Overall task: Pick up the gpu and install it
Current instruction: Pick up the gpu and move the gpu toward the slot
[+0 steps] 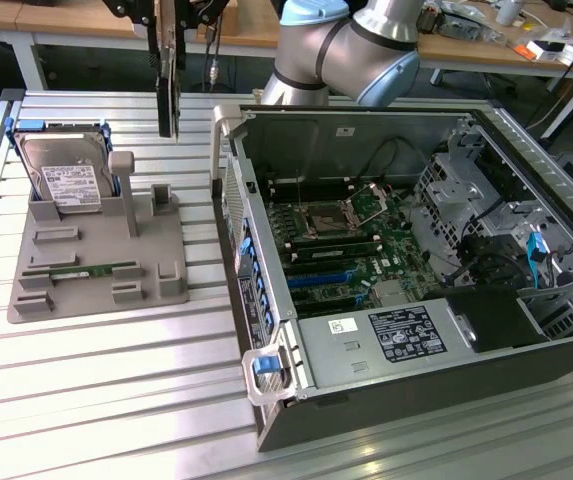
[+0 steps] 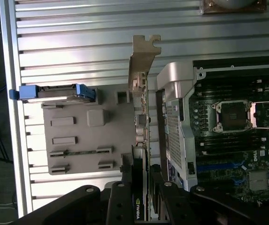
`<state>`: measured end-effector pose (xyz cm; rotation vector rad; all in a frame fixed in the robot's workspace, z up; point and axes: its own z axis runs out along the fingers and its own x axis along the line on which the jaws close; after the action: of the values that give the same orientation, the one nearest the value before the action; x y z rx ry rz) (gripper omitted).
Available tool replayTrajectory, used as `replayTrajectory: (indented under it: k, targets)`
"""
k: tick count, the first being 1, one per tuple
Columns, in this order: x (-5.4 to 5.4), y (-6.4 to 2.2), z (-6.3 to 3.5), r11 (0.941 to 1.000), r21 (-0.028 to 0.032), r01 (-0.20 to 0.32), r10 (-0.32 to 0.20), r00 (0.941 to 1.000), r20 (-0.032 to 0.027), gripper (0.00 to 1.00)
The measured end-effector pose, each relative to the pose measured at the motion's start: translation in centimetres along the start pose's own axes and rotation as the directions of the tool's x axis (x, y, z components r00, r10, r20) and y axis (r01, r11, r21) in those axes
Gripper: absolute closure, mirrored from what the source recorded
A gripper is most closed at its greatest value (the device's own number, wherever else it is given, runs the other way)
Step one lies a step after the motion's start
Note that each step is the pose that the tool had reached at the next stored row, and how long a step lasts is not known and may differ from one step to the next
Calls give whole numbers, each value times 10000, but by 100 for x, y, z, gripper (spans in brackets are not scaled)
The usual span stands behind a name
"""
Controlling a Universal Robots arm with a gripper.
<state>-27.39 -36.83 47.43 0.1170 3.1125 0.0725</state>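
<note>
Silvery bracket (image 2: 146,51) and dark board identify the one gpu (image 1: 167,90), clamped edge-on in the gripper (image 2: 142,192) and hanging between the grey fixture (image 1: 156,250) and the open computer case (image 1: 386,360). Judged light, stiff, fragile: hold by board edges, not the components. Also present: one hard drive (image 1: 66,180), one memory stick (image 1: 86,270)
</note>
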Motion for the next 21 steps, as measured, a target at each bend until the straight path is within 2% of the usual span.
replayTrajectory:
  k: [21]
  targets:
    - [-390, 29, 11, 10000, 3, 0, 0, 10000, 1, 73]
